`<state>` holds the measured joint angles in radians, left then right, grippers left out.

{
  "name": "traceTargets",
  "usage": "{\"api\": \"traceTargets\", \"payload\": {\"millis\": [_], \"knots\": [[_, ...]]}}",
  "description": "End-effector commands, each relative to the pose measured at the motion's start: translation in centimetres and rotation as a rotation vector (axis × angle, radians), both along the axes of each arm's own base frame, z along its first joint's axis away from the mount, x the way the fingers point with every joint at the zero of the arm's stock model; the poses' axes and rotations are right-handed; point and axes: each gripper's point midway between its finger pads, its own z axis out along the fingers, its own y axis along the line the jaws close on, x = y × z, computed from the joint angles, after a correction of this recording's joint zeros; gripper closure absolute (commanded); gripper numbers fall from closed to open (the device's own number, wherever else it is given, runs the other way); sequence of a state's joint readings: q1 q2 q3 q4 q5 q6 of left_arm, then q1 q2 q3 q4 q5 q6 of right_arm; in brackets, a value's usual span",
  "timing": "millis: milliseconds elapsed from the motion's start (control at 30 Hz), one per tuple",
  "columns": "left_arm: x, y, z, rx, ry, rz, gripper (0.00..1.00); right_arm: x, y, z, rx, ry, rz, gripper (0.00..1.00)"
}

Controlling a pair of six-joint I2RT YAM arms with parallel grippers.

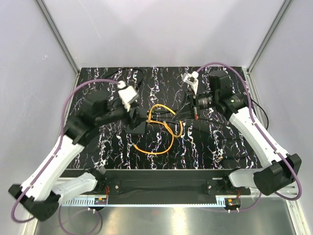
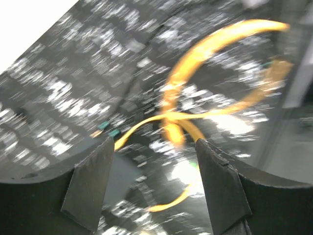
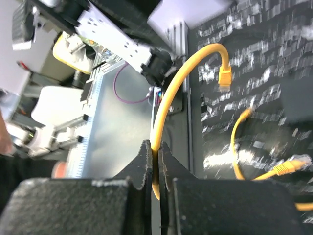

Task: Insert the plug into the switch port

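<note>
I'm pinching the orange cable [image 3: 168,98] with my right gripper [image 3: 156,147], my left gripper [image 2: 153,144] gaping empty; ruler strip's [image 1: 161,201] marks unreadable.

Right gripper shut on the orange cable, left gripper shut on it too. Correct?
Not quite. The left gripper is open with nothing gripped between its fingers; the left wrist view shows this. The right gripper is shut on the orange cable, as you said.
</note>
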<state>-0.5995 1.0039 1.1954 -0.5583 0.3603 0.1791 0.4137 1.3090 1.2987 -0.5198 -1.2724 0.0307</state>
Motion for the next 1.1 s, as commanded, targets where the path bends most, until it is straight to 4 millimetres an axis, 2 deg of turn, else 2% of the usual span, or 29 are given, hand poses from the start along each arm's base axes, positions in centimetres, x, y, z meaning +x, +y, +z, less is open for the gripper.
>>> {"api": "traceTargets", "payload": {"millis": [0,133,333,400,500,533,633,833,900,1067], "knots": [[-4.7,-2.5,2.0,-0.215,0.105,-0.254,0.27,-1.5,0.0,3.6,0.101,-0.152,0.121,1.00],[-6.1,-2.6,2.2,-0.319,0.175,-0.356,0.26,-2.4,-0.1,5.2,0.130,-0.188,0.150,1.00],[-5.3,-2.5,2.9,-0.406,0.199,-0.374,0.26,-3.9,0.0,6.3,0.150,-0.202,0.176,1.00],[-4.9,-2.3,2.6,-0.420,0.218,-0.367,0.27,-4.4,0.0,6.6,0.154,-0.212,0.181,1.00],[-5.0,-2.3,2.6,-0.444,0.245,-0.390,0.30,-4.8,0.0,7.0,0.158,-0.206,0.187,1.00],[-5.3,-2.4,3.2,-0.459,0.237,-0.418,0.32,-4.8,-0.1,7.0,0.157,-0.203,0.185,1.00],[-5.9,-2.5,2.8,-0.455,0.263,-0.456,0.39,-4.6,0.0,7.1,0.155,-0.216,0.168,1.00],[-6.1,-2.4,1.9,-0.430,0.255,-0.469,0.41,-4.3,0.2,7.5,0.162,-0.221,0.160,1.00],[-6.1,-2.4,1.7,-0.425,0.258,-0.471,0.45,-4.2,0.3,7.7,0.167,-0.224,0.160,1.00],[-5.1,-2.1,2.4,-0.423,0.218,-0.452,0.72,-4.3,0.1,7.1,0.147,-0.191,0.145,1.00]]}}
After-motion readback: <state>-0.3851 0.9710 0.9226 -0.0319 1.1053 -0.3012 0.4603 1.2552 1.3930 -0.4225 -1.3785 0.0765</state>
